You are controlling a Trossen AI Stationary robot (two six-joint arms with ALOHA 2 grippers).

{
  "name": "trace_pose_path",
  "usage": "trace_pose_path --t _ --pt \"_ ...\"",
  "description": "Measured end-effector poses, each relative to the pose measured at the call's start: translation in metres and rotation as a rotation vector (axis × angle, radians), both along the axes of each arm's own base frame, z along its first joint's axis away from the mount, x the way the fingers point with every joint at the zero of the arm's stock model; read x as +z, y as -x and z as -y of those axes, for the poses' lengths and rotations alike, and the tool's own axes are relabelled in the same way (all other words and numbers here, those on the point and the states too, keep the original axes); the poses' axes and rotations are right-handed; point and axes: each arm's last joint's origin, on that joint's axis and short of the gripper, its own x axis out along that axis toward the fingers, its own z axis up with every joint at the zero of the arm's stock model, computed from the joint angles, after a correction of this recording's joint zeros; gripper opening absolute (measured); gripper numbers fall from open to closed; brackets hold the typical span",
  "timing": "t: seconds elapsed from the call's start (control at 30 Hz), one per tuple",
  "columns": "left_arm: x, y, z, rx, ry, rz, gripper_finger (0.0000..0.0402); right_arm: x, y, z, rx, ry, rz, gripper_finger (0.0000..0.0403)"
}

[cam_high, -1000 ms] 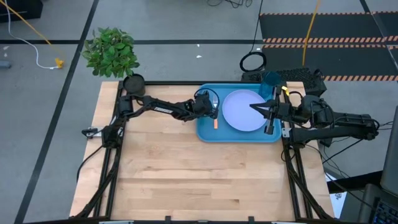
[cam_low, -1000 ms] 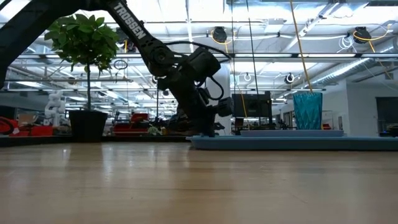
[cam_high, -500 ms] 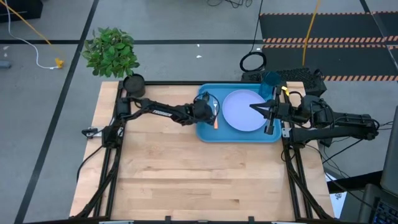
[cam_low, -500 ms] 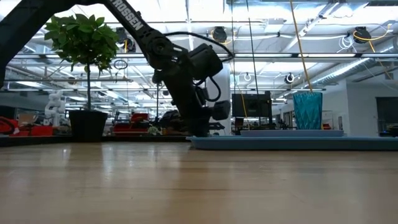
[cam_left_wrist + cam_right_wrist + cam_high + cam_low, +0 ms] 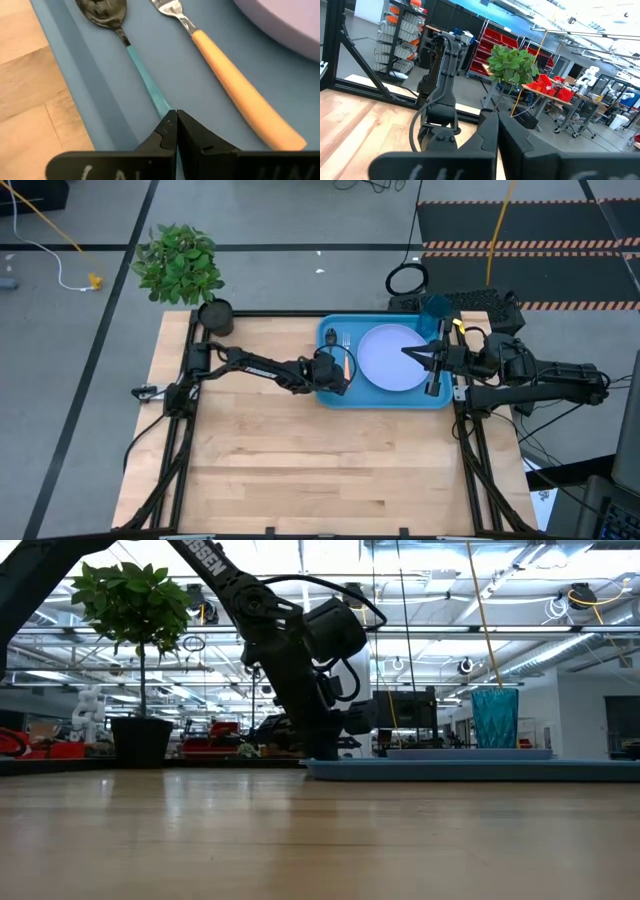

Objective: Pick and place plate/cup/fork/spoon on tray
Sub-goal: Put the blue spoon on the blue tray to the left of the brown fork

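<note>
Surroundings: You see a potted green plant at the upper left of the high view, off the table's far left corner, and a dark ring on the floor above the tray; in the low view the plant stands at the left, with a workshop of red shelving behind it.
In the way: The left arm's wrist covers the lower left part of the tray in the high view; the right gripper's fingers reach across the plate's right part.
Tray: Your blue tray sits at the table's upper right in the high view, against the far edge.
Plate: One pale lavender plate lies flat in the tray's middle.
Cup: One teal cup stands upright at the tray's upper right corner.
Fork: One orange-handled fork lies in the tray between spoon and plate.
Spoon: One blue-handled spoon lies just inside the tray's left rim, beside the fork, not touching it.
Left gripper: Clenched tight at the spoon's handle end; you cannot tell whether it pinches the tip.
Right gripper: Clenched, grasping nothing, hanging above the plate's right part.
Count: One tray, one plate, one cup, one fork, one spoon, two arms.
</note>
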Motion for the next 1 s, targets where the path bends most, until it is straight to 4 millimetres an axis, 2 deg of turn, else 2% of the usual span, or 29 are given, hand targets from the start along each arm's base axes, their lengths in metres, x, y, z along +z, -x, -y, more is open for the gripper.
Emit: trace_pose_path --t 1.0 --pt "0.001 0.000 0.017 -0.083 0.031 -0.037 0.0006 0.000 0.000 0.000 0.001 -0.012 -0.002 0.0000"
